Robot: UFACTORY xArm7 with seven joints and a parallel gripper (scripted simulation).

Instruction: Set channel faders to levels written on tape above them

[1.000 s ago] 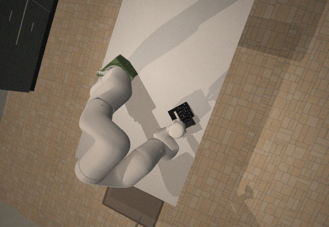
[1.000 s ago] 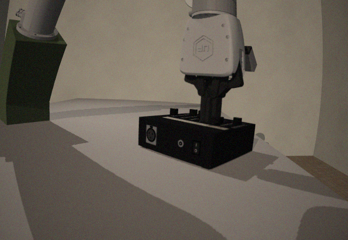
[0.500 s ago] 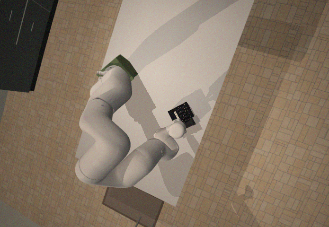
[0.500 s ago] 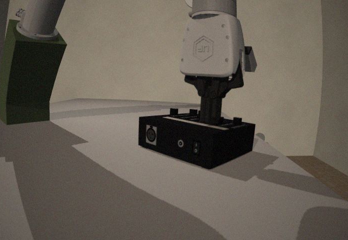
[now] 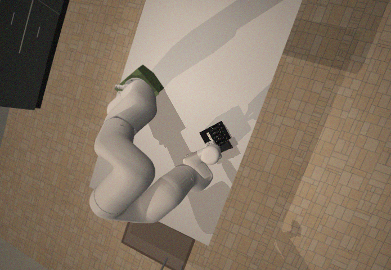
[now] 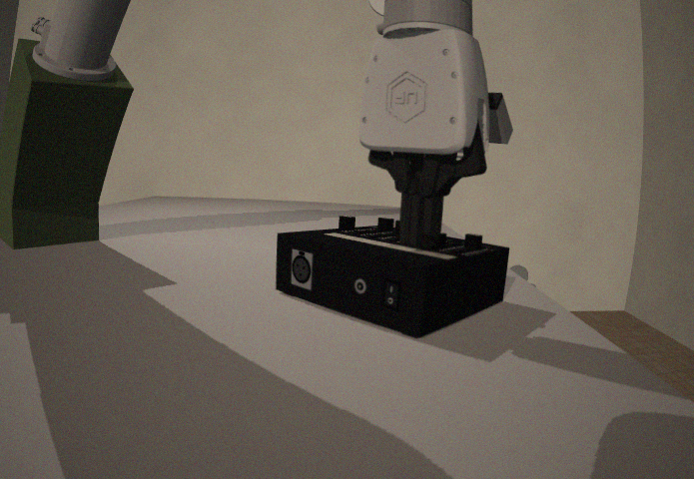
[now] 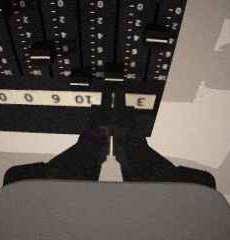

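The black lighting desk (image 6: 392,276) stands on its feet on the white table; it also shows in the overhead view (image 5: 216,135). In the wrist view its fader panel (image 7: 90,45) fills the top, with a pale tape strip (image 7: 45,98) reading 0, 0, 6, 10 and, past my fingers, 3 (image 7: 140,101). My gripper (image 7: 112,103) is shut and empty. Its tips are down on the tape strip, right behind a fader cap (image 7: 114,77) that stands at the 10 end. The neighbouring cap (image 7: 79,78) is also near 10. The right-most cap (image 7: 156,39) stands near 4. My fingers hide one tape number.
The arm's green base block (image 6: 53,147) stands at the table's far left. The desk sits close to the table's edge (image 5: 243,149), with brick floor beyond. The desk's side panel carries a socket (image 6: 302,269) and a switch (image 6: 391,294).
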